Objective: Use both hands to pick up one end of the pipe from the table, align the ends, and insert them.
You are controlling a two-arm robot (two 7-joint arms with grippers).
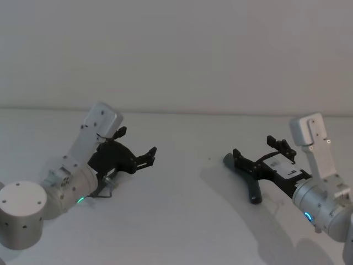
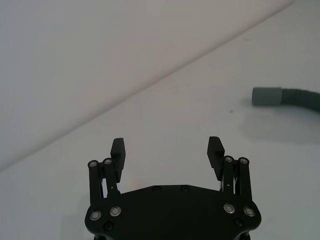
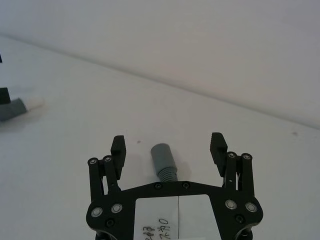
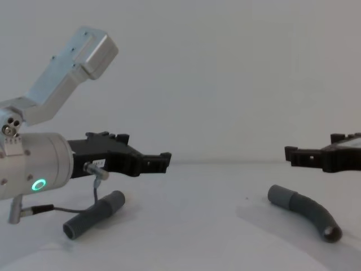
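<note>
We hold our left tool (image 1: 150,156) forward and inward from the left, its fingers (image 2: 118,150) spread wide, a green ring light (image 4: 38,184) glowing on that wrist. Our right tool (image 1: 253,146) reaches in from the right, level, fingers likewise spread wide apart.

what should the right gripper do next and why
Probably lower the right gripper and close it on the curved pipe. Its fingers are open and the collar lies between them, but the chest view shows the gripper above the pipe, not touching it. The left gripper is open too, with the short pipe below its arm.
</note>
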